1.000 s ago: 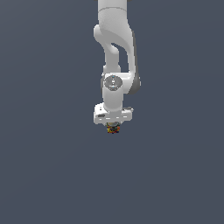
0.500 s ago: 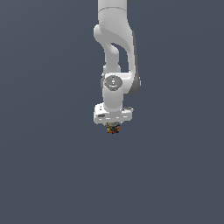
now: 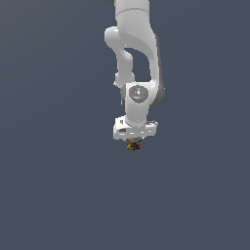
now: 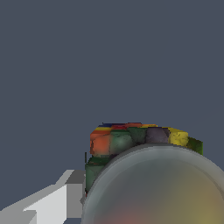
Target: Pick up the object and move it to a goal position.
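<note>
One arm (image 3: 133, 44) on my feed, hanging straight down over a plain grey-blue backdrop. My tool (image 3: 134, 142) points downward, and the object (image 3: 133, 145) sits tucked right under it, so it looks clamped on that little speckled lump. From the wrist cam the object (image 4: 140, 144) fills the view close up: a pale rounded dome in front, with red, orange, green and yellow blocks behind it. One white finger (image 4: 57, 199) shows beside it.
</note>
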Robot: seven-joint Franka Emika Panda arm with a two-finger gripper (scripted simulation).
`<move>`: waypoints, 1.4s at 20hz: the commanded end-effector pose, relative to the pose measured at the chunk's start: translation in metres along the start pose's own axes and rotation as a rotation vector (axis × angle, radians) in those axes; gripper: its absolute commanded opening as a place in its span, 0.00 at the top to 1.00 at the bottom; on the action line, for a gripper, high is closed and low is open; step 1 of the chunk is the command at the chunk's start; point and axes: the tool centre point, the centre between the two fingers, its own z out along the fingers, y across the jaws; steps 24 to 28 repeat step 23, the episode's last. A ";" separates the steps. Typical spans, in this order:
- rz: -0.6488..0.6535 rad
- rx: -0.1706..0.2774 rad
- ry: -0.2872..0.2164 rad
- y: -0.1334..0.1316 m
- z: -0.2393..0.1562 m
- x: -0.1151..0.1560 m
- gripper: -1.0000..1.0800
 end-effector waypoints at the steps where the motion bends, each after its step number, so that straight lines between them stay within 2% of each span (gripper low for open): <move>1: -0.002 0.000 0.004 -0.021 -0.002 0.008 1.00; 9: -0.002 0.000 0.004 -0.101 -0.006 0.035 1.00; 14: -0.002 0.000 0.004 -0.135 -0.007 0.048 1.00; 20: -0.002 0.000 0.004 -0.153 -0.008 0.056 1.00; 28: -0.002 0.000 0.004 -0.156 -0.008 0.057 1.00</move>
